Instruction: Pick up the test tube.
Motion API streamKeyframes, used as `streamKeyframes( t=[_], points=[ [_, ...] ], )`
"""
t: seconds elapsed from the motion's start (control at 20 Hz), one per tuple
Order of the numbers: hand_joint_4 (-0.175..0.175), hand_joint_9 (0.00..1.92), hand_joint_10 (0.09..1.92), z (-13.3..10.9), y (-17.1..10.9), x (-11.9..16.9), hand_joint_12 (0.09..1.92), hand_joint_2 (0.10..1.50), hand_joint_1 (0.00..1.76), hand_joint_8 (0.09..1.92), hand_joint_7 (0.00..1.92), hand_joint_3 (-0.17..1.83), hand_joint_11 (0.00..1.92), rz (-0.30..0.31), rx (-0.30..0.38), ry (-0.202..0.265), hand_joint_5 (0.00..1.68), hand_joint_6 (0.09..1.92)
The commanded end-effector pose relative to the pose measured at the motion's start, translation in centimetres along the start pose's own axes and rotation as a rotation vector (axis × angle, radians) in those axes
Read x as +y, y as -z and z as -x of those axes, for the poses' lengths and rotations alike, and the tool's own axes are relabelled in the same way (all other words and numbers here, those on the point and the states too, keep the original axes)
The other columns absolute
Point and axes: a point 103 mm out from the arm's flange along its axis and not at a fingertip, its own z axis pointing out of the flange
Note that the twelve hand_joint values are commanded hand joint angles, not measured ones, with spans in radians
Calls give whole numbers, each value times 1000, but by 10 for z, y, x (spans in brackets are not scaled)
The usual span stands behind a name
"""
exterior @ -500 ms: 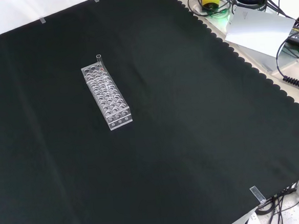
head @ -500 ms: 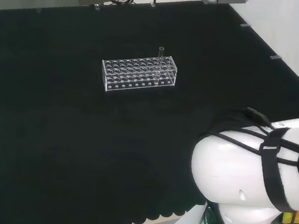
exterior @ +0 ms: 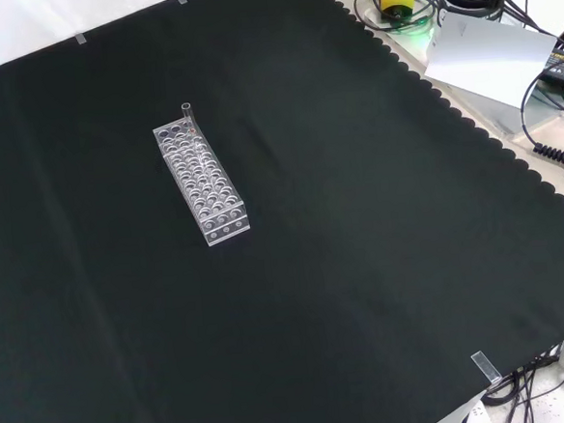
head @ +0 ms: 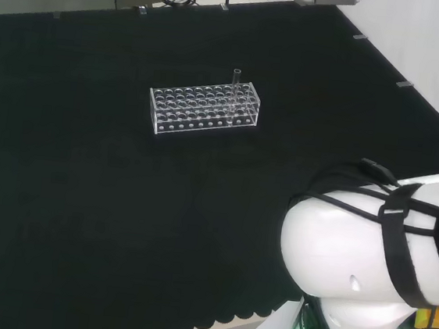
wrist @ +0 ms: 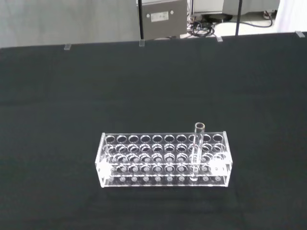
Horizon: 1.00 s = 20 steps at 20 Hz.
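Note:
A clear test tube [head: 236, 77] stands upright in a clear plastic rack [head: 203, 109] with several rows of holes, near the rack's right far corner in the head view. In the front view the test tube [exterior: 187, 114] rises at the far end of the rack [exterior: 200, 179]. The wrist view looks at the rack [wrist: 163, 159] from some distance, with the test tube [wrist: 198, 146] upright toward one end of it.
Black cloth [exterior: 363, 264] covers the bench, with a scalloped edge [exterior: 470, 126] at the right of the front view. The arm's white link [head: 366, 266] fills the lower right of the head view. Cables and gear [exterior: 461, 5] lie beyond the cloth's edge.
The arm's link at the lower right of the head view has shifted slightly. The rack and the tube stand as before.

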Motion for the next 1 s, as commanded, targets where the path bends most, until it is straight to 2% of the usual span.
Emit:
streamKeyframes(
  t=[0.05, 0.2, 0.4, 0.65, 1.0],
  points=[
    [-41, 0, 254, 6, 4, 12, 736, 920, 334, 274, 0, 218, 0, 22, -36, 11, 17, 87],
    [-50, 0, 397, 0, 0, 32, 952, 921, 453, 419, 0, 175, 0, 19, -37, 1, 65, 87],
    [-67, 0, 604, 12, -5, 58, 1176, 918, 534, 643, 1, 147, 0, 1, -45, -24, 141, 87],
    [-73, 0, 753, 26, -10, 86, 1248, 918, 556, 745, 40, 144, 0, -32, -59, -52, 178, 87],
    [-72, 0, 795, 39, -32, 120, 1266, 919, 558, 771, 67, 148, 0, -149, -62, -71, 199, 87]
  ],
)
